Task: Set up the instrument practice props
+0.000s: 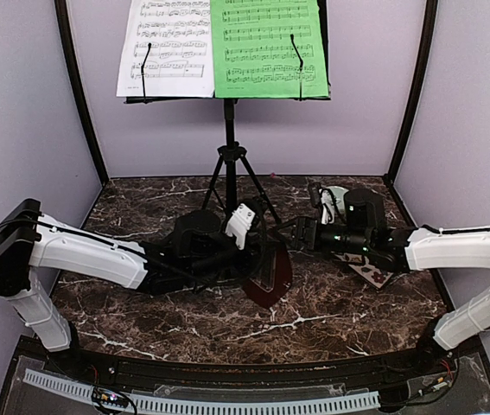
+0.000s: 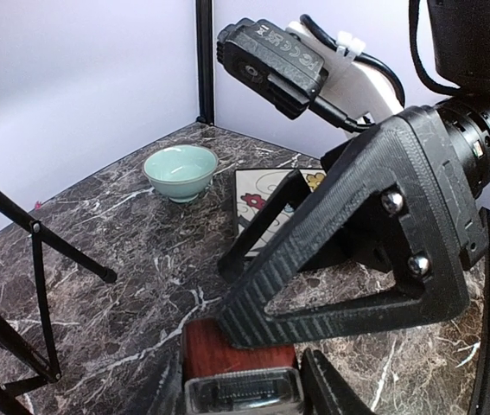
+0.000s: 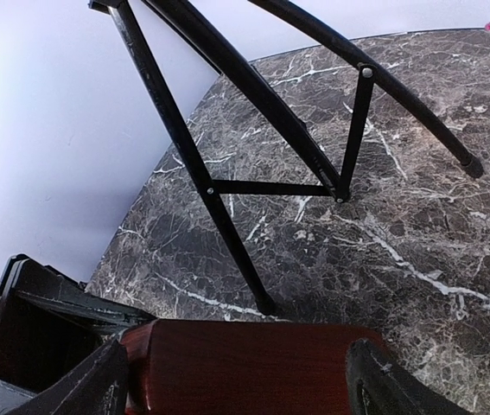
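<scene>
The black music stand (image 1: 227, 95) stands on its tripod (image 1: 230, 164) at the back, with a white sheet (image 1: 165, 47) and a green sheet (image 1: 266, 47) on it. The reddish-brown metronome (image 1: 270, 278) is at the table's middle, between both grippers. My left gripper (image 1: 260, 262) is closed on it from the left; it shows between the fingers in the left wrist view (image 2: 238, 350). My right gripper (image 1: 284, 244) is closed on it from the right; it also shows in the right wrist view (image 3: 245, 367). A right finger (image 2: 331, 259) crosses over the metronome.
A pale-green bowl (image 2: 180, 170) and a floral plate (image 2: 266, 192) lie at the right rear, partly under the right arm (image 1: 452, 246). The tripod legs (image 3: 227, 216) stand just behind the grippers. Purple walls enclose the marble table (image 1: 141, 303).
</scene>
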